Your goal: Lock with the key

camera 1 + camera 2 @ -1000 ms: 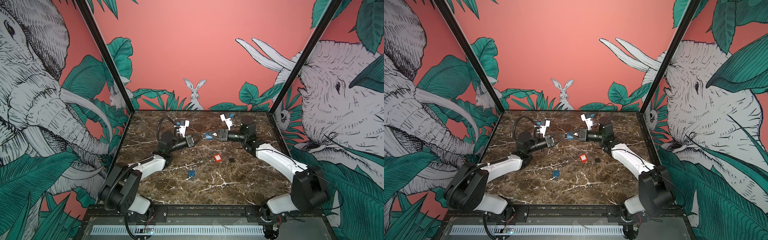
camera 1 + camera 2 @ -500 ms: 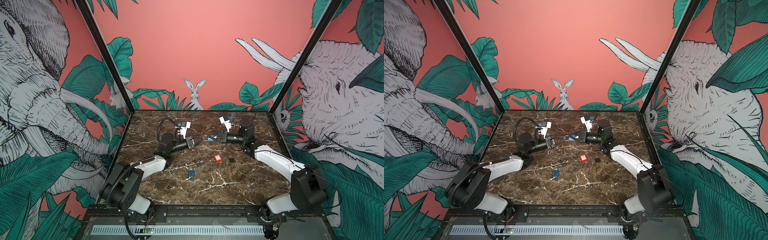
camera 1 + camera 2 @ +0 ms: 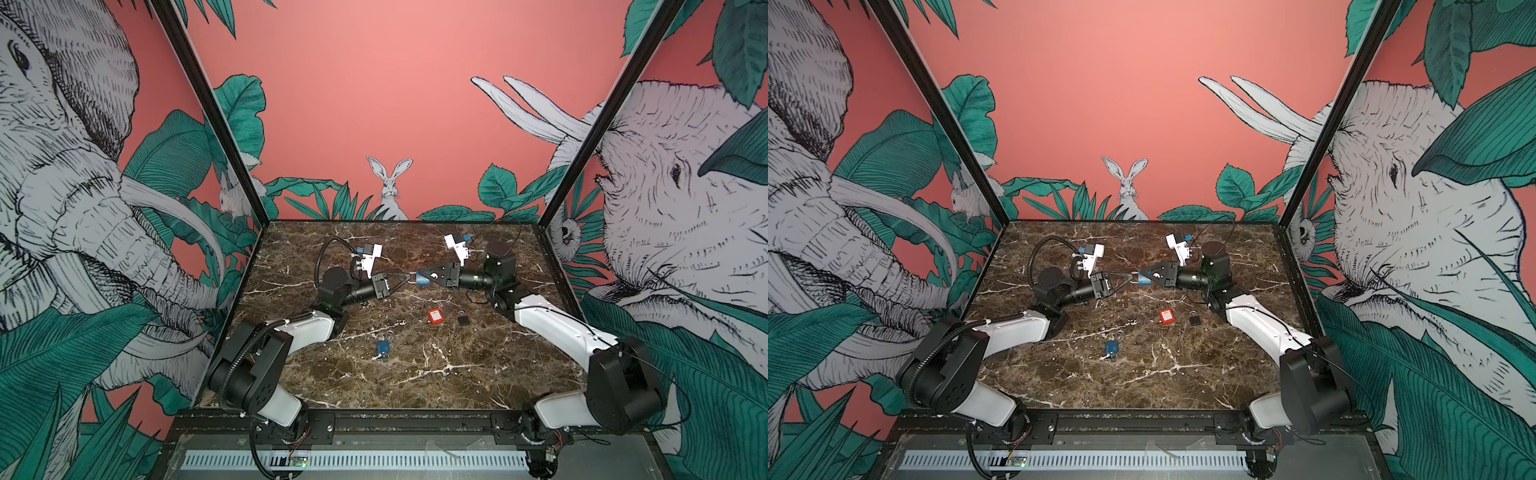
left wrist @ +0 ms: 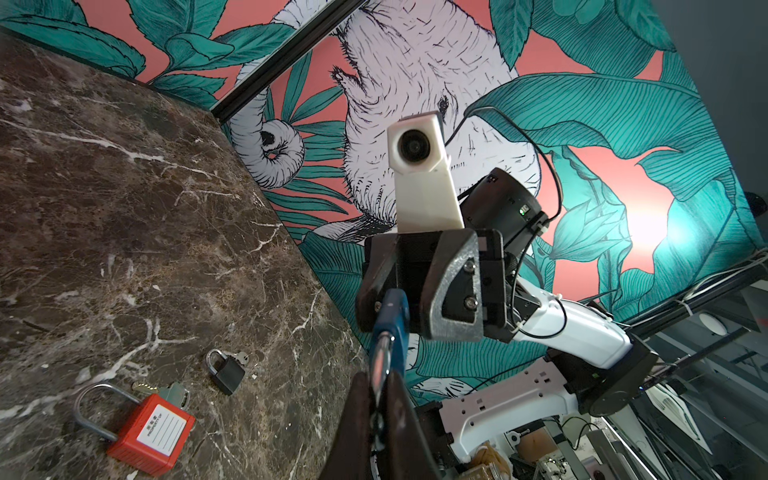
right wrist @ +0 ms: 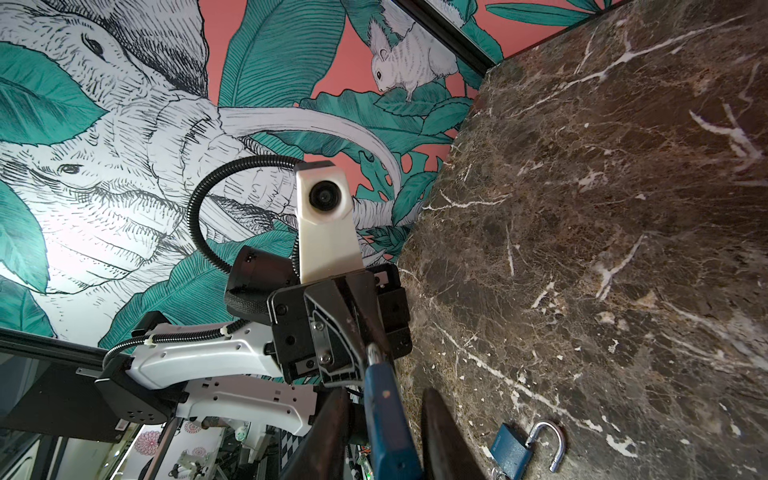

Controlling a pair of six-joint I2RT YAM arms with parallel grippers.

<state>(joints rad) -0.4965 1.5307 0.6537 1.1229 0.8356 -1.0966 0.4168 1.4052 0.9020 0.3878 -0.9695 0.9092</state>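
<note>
Left gripper (image 3: 408, 277) is pinching the silver end of blue padlock (image 3: 423, 279) above the far-middle table (image 3: 436, 374), right gripper (image 3: 419, 277) sitting slightly spread around its body.

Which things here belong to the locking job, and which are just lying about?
In use: held blue padlock, pinched at its metal end by the left gripper, with the right gripper around its body.
Lying about on the table: red padlock, small black padlock, second blue padlock, open.
</note>
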